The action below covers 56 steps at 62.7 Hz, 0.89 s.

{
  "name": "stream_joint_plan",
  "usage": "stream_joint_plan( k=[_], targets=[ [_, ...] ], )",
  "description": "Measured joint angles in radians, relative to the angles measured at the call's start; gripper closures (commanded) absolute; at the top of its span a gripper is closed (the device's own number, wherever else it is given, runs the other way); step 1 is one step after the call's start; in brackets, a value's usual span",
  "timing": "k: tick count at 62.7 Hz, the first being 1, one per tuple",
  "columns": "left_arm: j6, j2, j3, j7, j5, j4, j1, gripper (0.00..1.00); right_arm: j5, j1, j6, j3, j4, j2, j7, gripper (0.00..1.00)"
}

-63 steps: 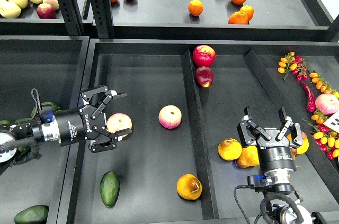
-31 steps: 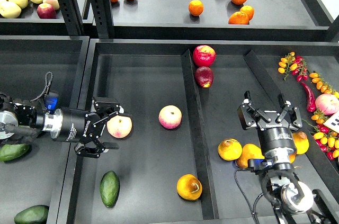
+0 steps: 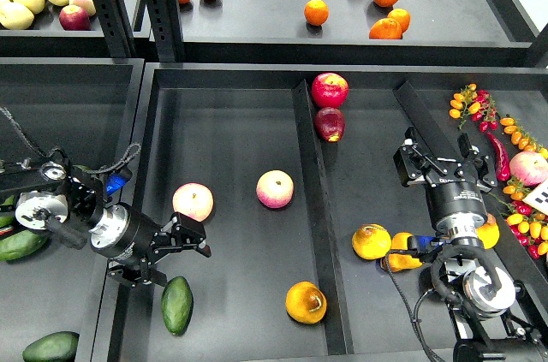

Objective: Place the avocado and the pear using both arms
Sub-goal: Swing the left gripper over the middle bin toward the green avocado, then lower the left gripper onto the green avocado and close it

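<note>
- Avocado lies loose on the dark tray surface, near front edge, left compartment, long axis roughly front to back.
- Pear sits in the same compartment, front right, just beside the centre divider; not held.
- My left hand hangs just above and behind the avocado's far tip, fingers spread, nothing in it. I judge it's angled in low from the left to come down over the fruit's narrow width.
- My right hand is across the divider in the right compartment, well apart from the pear, fingers released, empty. Yellow-orange fruits lie near its wrist, not gripped.
- Two pink apples sit mid-tray, distractors, clear of both hands.
- Further back: red apples against the divider's far end.
- Top shelf: oranges, out of play.
- Neither fruit grasped yet; task looks early.
</note>
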State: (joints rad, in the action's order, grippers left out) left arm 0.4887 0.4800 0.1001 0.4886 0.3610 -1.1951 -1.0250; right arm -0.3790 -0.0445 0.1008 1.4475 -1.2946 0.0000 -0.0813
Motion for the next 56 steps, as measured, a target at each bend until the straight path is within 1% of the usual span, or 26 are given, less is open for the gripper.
stream_joint_plan(
  k=[18,28,41,56],
  targets=[
    [0.000,-0.090,0.097,0.000,0.032,0.031,-0.021,0.00,-0.001,-0.009,0.003,-0.001,0.000,0.000,0.000,0.00],
    [0.000,-0.142,0.172,0.000,0.048,0.071,-0.062,0.00,-0.001,-0.016,0.003,-0.001,-0.001,0.000,0.000,0.00],
    [0.000,-0.217,0.231,0.000,0.063,0.129,-0.100,0.00,-0.001,-0.018,0.004,0.001,-0.002,0.000,0.000,0.00],
    [0.000,-0.260,0.279,0.000,0.066,0.190,-0.114,0.00,-0.001,-0.020,0.006,0.001,-0.002,0.000,0.000,0.00]
  ],
)
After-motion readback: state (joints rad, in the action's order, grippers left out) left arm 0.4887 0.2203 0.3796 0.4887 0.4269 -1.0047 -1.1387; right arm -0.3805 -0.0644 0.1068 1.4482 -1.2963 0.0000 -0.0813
